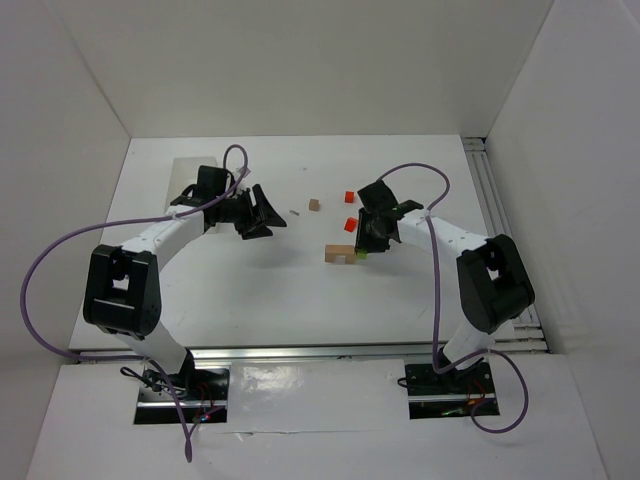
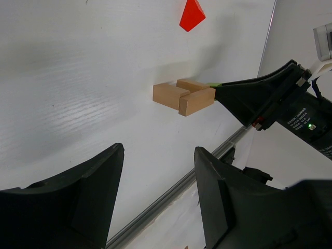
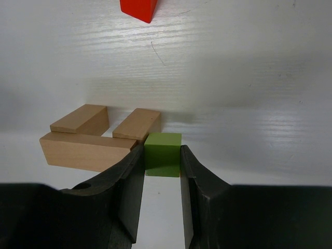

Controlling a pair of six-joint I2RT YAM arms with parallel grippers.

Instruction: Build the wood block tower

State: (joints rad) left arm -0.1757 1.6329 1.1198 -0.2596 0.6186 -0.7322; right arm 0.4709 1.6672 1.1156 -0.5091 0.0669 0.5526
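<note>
My right gripper [image 1: 364, 246] [image 3: 162, 150] is shut on the lime green block [image 3: 163, 153] [image 1: 361, 256], its fingers pressing both sides. The block is low at the table, touching the end of one of three tan blocks [image 3: 83, 150] [image 1: 340, 254] that stand as a bridge, a long one across two short uprights. Two red blocks [image 1: 349, 197] [image 1: 351, 224] lie just beyond; one shows in the right wrist view [image 3: 139, 8]. A small tan block [image 1: 314, 205] lies further left. My left gripper [image 1: 264, 213] [image 2: 158, 150] is open and empty, left of the blocks, facing the tan group [image 2: 181, 96].
A thin tan stick [image 1: 295, 212] lies between my left gripper and the small tan block. A white open box [image 1: 188, 172] sits behind the left arm. A metal rail [image 1: 500, 200] runs along the table's right edge, and white walls enclose the table.
</note>
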